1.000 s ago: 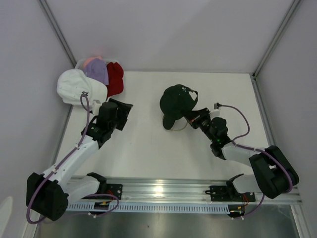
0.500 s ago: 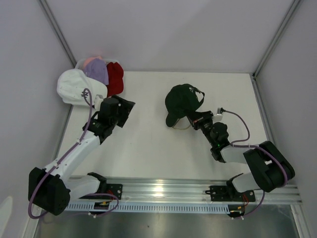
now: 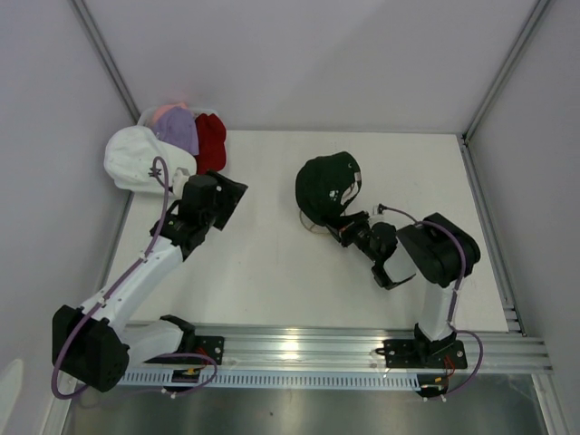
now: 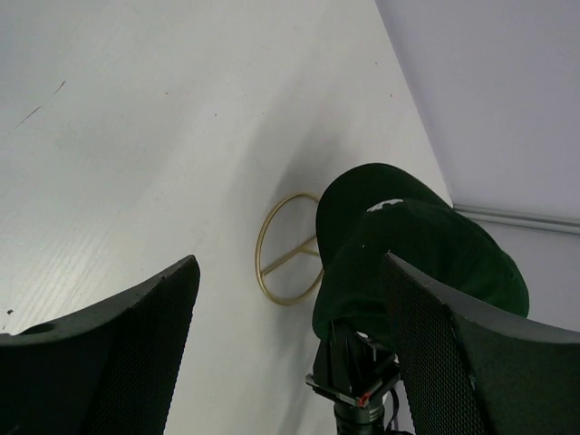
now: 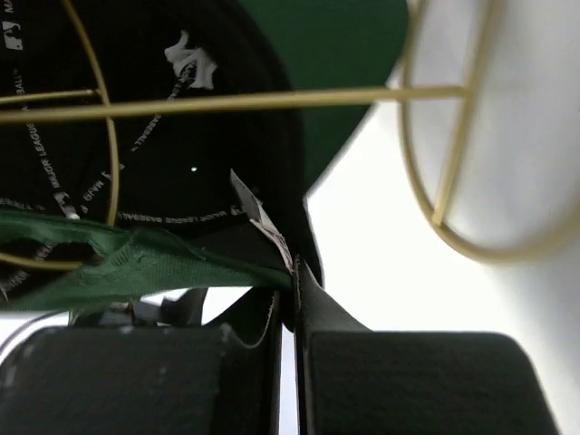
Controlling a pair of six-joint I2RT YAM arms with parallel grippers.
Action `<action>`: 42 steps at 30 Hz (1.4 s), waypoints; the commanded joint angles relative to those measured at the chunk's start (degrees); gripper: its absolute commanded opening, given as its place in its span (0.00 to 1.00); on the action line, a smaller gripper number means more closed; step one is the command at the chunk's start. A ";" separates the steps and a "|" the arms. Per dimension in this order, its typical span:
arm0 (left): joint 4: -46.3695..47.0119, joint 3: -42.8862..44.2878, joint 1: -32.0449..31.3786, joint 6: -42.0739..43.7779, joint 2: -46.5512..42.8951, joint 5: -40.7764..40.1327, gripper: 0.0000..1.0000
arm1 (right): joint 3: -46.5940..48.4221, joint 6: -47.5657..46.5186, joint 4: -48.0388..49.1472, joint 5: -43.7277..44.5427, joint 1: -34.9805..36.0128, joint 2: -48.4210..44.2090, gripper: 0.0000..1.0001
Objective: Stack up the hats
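Dark green cap [image 3: 324, 186], pinched at its rim by the right jaws, sits tilted over the gold wire stand [image 5: 272, 100] on the bench [image 3: 272, 272]; best settle it level before letting go, left jaws wide and empty.

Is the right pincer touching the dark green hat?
Touching. The right wrist view shows the right pincer closed on the edge of the dark green hat, with fabric squeezed between its fingers.
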 commanded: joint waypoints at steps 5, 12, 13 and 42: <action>0.24 3.05 0.33 2.29 0.18 -1.47 0.84 | 4.02 -18.63 -24.04 1.65 1.27 -18.49 0.00; 2.26 3.74 -0.10 4.31 1.23 -0.06 0.83 | 4.21 -15.10 -26.22 0.88 -0.48 -24.43 0.00; 2.09 4.27 -0.37 4.93 1.41 -0.32 0.83 | 3.34 -12.98 -23.59 0.79 -0.49 -23.91 0.00; 2.44 16.57 -6.52 22.41 3.95 -4.90 0.84 | 10.00 -26.23 -61.86 4.04 1.98 -44.19 0.92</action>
